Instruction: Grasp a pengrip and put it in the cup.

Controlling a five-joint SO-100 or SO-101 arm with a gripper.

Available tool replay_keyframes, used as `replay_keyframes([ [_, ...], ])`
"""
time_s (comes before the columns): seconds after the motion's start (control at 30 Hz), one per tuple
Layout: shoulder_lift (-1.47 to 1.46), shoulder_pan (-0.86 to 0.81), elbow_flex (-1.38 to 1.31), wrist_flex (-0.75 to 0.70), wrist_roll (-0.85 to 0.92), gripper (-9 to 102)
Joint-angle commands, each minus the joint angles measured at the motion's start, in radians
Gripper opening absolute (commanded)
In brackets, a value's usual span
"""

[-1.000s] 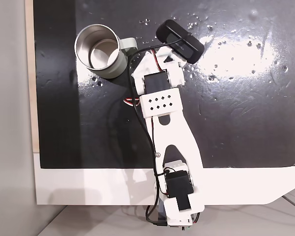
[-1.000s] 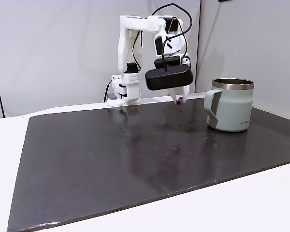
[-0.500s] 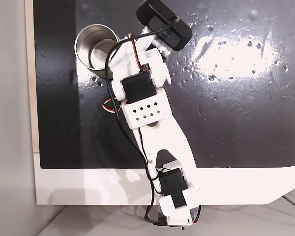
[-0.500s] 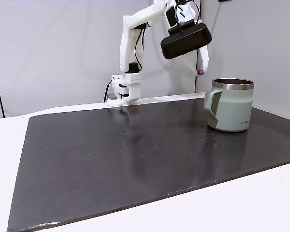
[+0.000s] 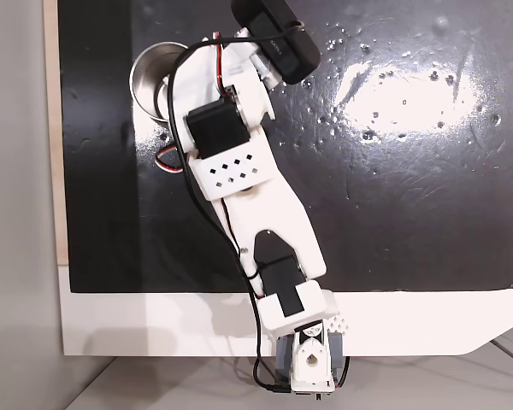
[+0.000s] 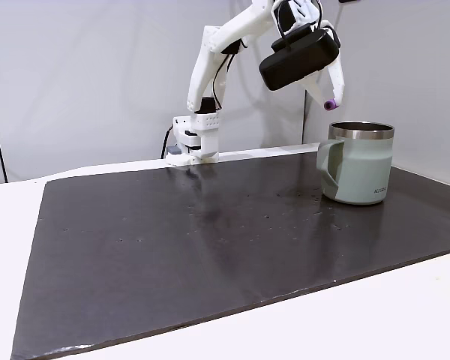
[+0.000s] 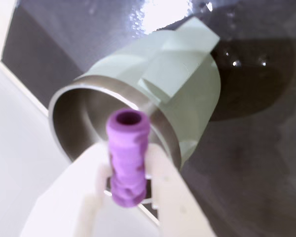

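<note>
My gripper [image 6: 331, 102] is shut on the pengrip [image 6: 330, 104], a small purple ribbed cylinder, and holds it just above the left part of the rim of the cup [image 6: 358, 172]. The cup is a pale grey-green mug with a steel inside, standing on the black mat with its handle facing left in that fixed view. In the wrist view the pengrip [image 7: 127, 155] stands upright between my white fingers [image 7: 165, 190], with the cup's open mouth [image 7: 89, 123] right behind it. From above, the arm covers much of the cup [image 5: 144, 75].
The black mat [image 6: 210, 247] lies on a white table. The arm's base [image 6: 197, 139] stands at the mat's far edge. The black wrist camera [image 6: 300, 60] sticks out above the gripper. A pale wall stands close behind the cup.
The arm has risen from near the mat and swung towards the cup, carrying the pengrip with it. The pengrip now hangs above the cup's rim. The cup has not moved.
</note>
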State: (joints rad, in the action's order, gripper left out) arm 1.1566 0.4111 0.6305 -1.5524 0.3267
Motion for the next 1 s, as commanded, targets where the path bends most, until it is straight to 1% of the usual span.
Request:
replay_keyframes([
  [0.0, -0.078, 0.031, -0.262, -0.094, -0.031, 0],
  [0.07, -0.135, 0.048, -0.367, -0.135, -0.048, 0],
  [0.23, -0.137, 0.095, -0.359, -0.115, -0.054, 0],
  [0.63, -0.181, 0.101, -0.382, -0.097, -0.054, 1],
  [0.7, -0.187, 0.101, -0.387, -0.097, -0.054, 3],
  [0.83, -0.190, 0.103, -0.396, -0.104, -0.049, 15],
  [0.97, -0.190, 0.104, -0.399, -0.110, -0.049, 18],
])
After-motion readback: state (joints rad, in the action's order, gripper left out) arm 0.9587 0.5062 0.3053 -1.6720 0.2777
